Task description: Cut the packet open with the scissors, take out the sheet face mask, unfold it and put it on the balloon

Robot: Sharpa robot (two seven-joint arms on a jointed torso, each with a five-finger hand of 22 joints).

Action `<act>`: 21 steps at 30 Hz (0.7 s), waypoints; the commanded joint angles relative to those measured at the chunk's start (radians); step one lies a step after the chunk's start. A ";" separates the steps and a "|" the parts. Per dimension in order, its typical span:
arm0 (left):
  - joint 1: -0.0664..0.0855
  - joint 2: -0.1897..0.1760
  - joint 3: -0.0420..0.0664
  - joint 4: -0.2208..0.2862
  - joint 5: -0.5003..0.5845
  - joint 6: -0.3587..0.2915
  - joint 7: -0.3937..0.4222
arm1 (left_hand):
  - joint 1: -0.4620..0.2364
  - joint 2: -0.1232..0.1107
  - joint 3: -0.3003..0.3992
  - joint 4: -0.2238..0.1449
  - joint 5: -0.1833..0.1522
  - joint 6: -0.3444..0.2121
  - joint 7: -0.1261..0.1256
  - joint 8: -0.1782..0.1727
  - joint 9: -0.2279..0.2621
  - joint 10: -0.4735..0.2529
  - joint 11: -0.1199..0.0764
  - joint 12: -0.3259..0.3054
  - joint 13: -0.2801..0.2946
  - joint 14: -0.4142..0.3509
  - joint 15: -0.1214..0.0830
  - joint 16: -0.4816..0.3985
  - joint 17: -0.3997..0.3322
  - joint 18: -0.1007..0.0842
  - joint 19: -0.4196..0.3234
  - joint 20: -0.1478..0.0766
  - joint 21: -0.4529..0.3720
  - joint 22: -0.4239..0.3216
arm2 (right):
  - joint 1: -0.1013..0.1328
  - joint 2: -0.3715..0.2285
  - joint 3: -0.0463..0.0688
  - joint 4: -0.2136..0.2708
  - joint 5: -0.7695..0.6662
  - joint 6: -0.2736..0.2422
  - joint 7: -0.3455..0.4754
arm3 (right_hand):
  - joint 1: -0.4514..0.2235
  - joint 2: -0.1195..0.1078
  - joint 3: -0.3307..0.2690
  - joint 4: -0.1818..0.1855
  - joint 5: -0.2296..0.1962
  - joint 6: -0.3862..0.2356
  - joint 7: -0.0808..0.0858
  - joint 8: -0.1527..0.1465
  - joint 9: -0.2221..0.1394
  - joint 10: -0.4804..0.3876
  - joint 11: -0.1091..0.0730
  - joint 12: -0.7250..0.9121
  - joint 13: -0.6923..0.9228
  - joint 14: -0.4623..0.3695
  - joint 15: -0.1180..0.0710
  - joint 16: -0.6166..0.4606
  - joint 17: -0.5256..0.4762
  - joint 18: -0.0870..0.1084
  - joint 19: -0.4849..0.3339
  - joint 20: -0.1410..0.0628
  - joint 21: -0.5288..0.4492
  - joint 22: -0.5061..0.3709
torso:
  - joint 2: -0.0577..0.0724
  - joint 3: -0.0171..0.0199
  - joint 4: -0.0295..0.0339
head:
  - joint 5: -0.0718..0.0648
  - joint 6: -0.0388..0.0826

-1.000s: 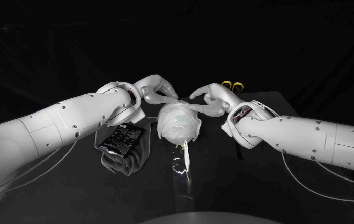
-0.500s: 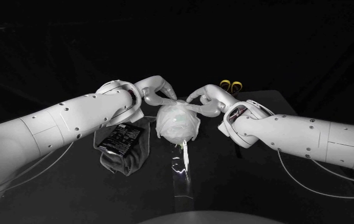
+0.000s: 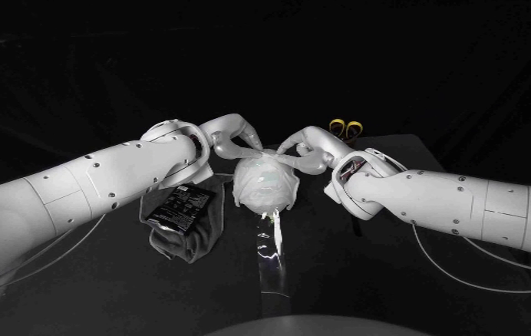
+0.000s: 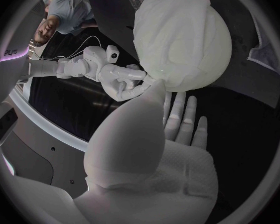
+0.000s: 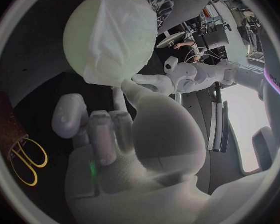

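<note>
White mask point(image 3: 265, 184) draped over the balloon point(image 5: 77, 35) at mid-tabletop point(image 3: 332, 275), a little toward the far edge.

Left hand point(image 3: 235, 141) at the balloon's far side, fingers straight and apart, tips on the mask, holding nothing. Right hand point(image 3: 308, 150) opposite, touching the mask's far rim. Cannot tell whether pinching it or only pressing.

Black packet point(image 3: 180, 207) on a dark cloth point(image 3: 199, 244) toward the left edge. Scissors point(image 3: 347, 128) by the far edge, beyond the right hand, well apart from the work.

Probably the last smoothing of the mask onto the balloon.

Risks from here, as a judgement:
- Could roll or shove the balloon across the tabletop if pressed harder from one side than the other, with no brace seen other than the two hands.
- Could peel the far rim back off, or drag the mask askew, on lifting away with a likely damp sheet clinging to the fingertips.
- Could wrinkle or fold the sheet through uneven pull between the hands.
- Could dent or even burst the balloon through a hard fingertip push.

Safer to ease both hands off together, slowly and straight away from the surface.
</note>
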 commanded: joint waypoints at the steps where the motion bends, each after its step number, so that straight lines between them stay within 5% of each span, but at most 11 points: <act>1: 0.002 0.001 0.001 0.004 -0.016 -0.003 0.005 | 0.018 0.006 0.027 -0.007 -0.006 0.024 -0.002 0.001 -0.001 0.026 -0.006 0.001 0.001 0.022 -0.010 0.015 0.006 0.017 0.013 -0.002 0.003 0.003 | 0.000 0.004 0.000 0.000 -0.019 0.009 0.003 | 0.020 0.015 0.016 -0.003 -0.002 0.021 -0.007 0.012 0.004 0.107 -0.012 0.003 0.263 0.103 -0.011 0.004 0.264 0.005 0.009 -0.005 0.008 0.005 | 0.000 0.0010 -0.0001 | 0.000 -0.002; 8: 0.002 0.001 0.001 0.003 -0.024 -0.033 0.002 | 0.023 0.006 0.090 -0.014 -0.005 0.058 -0.008 0.011 0.004 0.076 -0.022 0.005 0.000 0.064 -0.027 0.042 0.020 0.034 0.083 -0.002 0.035 0.015 | -0.001 0.007 0.000 -0.001 -0.020 -0.020 0.015 | 0.053 0.052 0.060 -0.032 -0.002 0.072 -0.033 0.052 0.030 0.107 -0.036 0.003 0.263 0.103 -0.032 0.004 0.264 -0.001 0.029 -0.023 0.032 0.028 | -0.001 0.0012 -0.0009 | 0.001 -0.003; 17: 0.002 0.001 0.001 0.004 -0.041 -0.096 0.011 | -0.005 -0.032 0.234 -0.044 -0.007 0.102 -0.024 0.040 0.018 0.183 -0.055 0.024 0.008 0.142 -0.059 0.101 0.047 0.051 0.326 -0.003 0.145 0.057 | -0.001 0.006 0.001 0.000 -0.034 -0.057 0.013 | 0.045 0.048 0.090 -0.047 -0.002 0.075 -0.039 0.074 0.049 0.107 -0.043 0.003 0.263 0.103 -0.039 0.004 0.264 -0.004 0.037 -0.034 0.040 0.038 | 0.000 0.0018 -0.0007 | 0.001 -0.002; 21: 0.002 0.000 0.001 0.006 -0.029 -0.133 0.029 | -0.044 -0.055 0.300 -0.066 -0.007 0.107 -0.029 0.051 0.024 0.203 -0.061 0.026 0.010 0.155 -0.066 0.116 0.054 0.044 0.364 -0.004 0.162 0.063 | -0.001 0.007 0.001 0.001 -0.038 -0.092 0.015 | 0.041 0.044 0.098 -0.053 -0.002 0.075 -0.040 0.081 0.054 0.107 -0.044 0.003 0.263 0.103 -0.041 0.004 0.264 -0.005 0.040 -0.036 0.044 0.042 | 0.000 0.0011 -0.0008 | 0.001 -0.001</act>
